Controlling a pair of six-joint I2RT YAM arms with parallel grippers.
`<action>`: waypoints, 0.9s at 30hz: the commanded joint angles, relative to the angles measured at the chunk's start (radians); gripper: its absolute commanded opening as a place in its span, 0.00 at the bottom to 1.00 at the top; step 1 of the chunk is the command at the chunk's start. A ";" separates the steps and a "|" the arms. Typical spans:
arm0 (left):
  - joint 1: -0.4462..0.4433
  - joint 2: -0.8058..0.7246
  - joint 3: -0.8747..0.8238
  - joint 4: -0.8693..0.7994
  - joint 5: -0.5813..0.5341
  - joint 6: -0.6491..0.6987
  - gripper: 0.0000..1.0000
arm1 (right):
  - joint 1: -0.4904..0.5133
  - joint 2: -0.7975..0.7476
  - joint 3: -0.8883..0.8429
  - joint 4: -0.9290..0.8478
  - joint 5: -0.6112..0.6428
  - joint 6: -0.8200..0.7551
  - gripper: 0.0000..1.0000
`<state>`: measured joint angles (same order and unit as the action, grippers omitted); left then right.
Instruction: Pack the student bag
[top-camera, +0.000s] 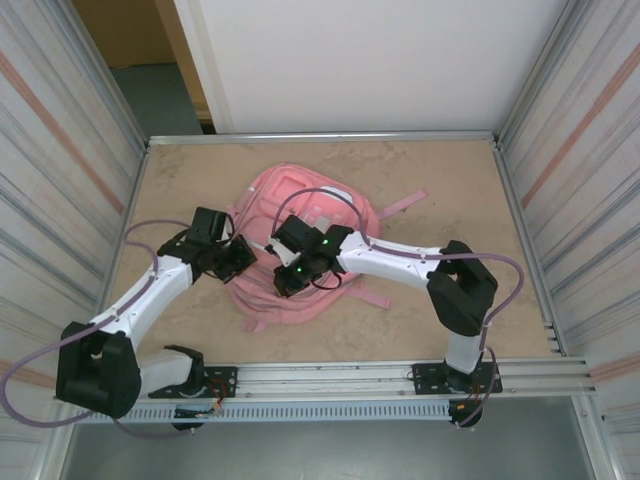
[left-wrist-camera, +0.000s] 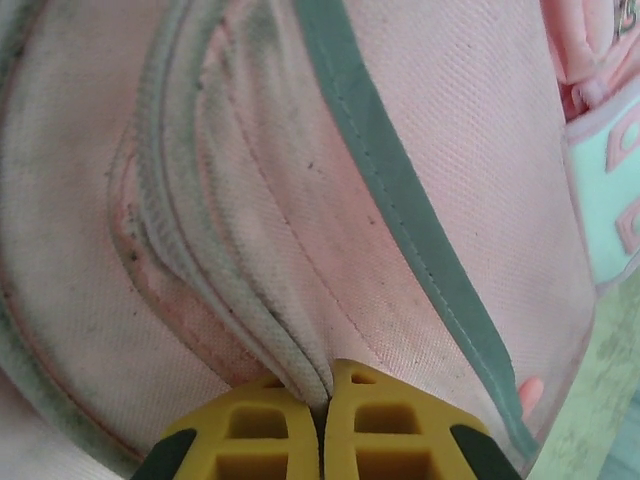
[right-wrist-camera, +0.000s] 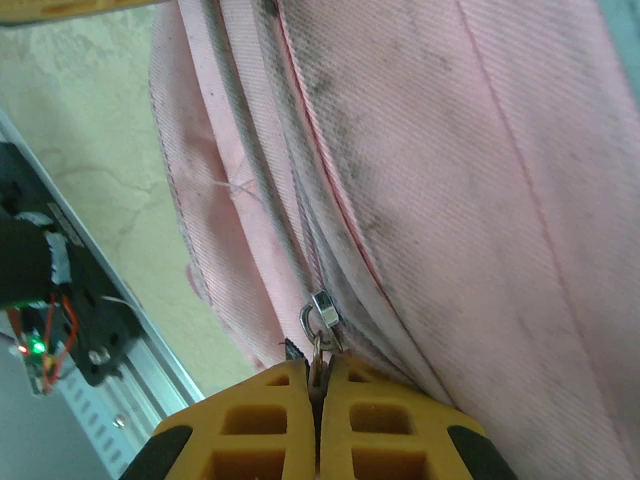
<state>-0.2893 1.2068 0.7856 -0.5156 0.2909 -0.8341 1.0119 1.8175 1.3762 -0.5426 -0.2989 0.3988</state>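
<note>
The bag (top-camera: 300, 200) lies flat on the tabletop (top-camera: 440, 190), right under both claws. Our left claw (left-wrist-camera: 325, 395) is clenched on a fold (left-wrist-camera: 285, 340) of pink cloth at the bag's edge. The cloth is squeezed between its yellow fingers. Our right claw (right-wrist-camera: 318, 375) is clenched on the little metal zip pull (right-wrist-camera: 322, 318), which sticks out just past its tips. The two claws sit close beside each other.

We think the step now is to open the zip (right-wrist-camera: 300, 200) so things can go inside. To do it well, the left claw should hold its fold tight and not move, so the bag cannot slide. The right claw should pull slowly along the line of the zip, not up. If we tug sideways, the pull may slip out of the fingers, or the zip may jam on the cloth. If the bag starts to drag along, we should go slower.
</note>
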 joint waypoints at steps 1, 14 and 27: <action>0.006 0.044 0.075 -0.001 -0.028 0.180 0.00 | -0.050 -0.101 -0.083 -0.130 0.037 -0.147 0.00; 0.035 0.123 0.113 -0.043 -0.077 0.270 0.00 | -0.232 -0.210 -0.206 -0.254 0.131 -0.211 0.01; 0.022 0.158 0.172 -0.070 0.042 0.405 0.00 | -0.316 -0.200 -0.195 -0.249 0.217 -0.348 0.08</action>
<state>-0.2901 1.3586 0.9310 -0.5278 0.3714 -0.5163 0.7456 1.6150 1.1889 -0.6456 -0.2256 0.0944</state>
